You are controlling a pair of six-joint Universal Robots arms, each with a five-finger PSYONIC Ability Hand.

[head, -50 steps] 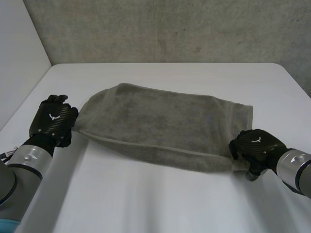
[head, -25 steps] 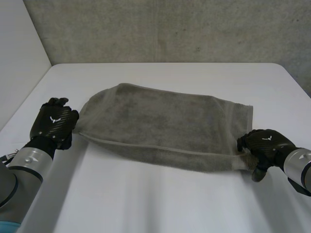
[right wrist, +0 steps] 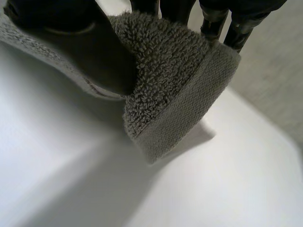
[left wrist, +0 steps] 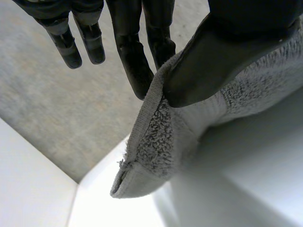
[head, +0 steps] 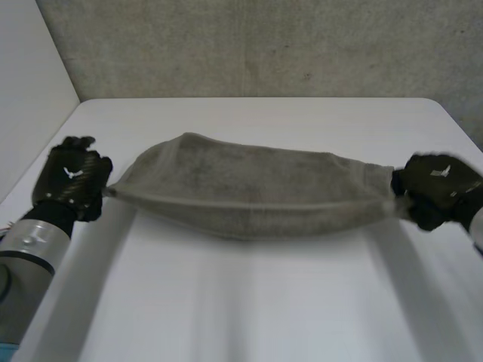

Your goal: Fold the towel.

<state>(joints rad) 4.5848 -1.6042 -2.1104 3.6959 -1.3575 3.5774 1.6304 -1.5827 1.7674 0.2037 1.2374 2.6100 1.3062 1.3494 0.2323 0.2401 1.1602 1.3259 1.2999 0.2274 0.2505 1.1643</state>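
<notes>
The near edge of a grey towel (head: pixel 249 188) hangs stretched between my two hands above the white table (head: pixel 249 302), sagging in its middle. My left hand (head: pixel 69 177) pinches the towel's left end; in the left wrist view the thumb (left wrist: pixel 213 61) presses the towel's corner (left wrist: pixel 156 146) against the fingers (left wrist: pixel 132 56). My right hand (head: pixel 438 185) holds the right end. There the thumb (right wrist: pixel 80 52) clamps the towel's hemmed corner (right wrist: pixel 175 94) against the fingers (right wrist: pixel 213 23).
A grey concrete wall (head: pixel 264 45) rises behind the table's far edge. A white panel (head: pixel 30 90) stands at the left side. Bare table top lies under and in front of the towel.
My right hand closed on the towel's right end and lifted outward. Both hands rose and moved apart, pulling the towel's near edge off the table and taut.
</notes>
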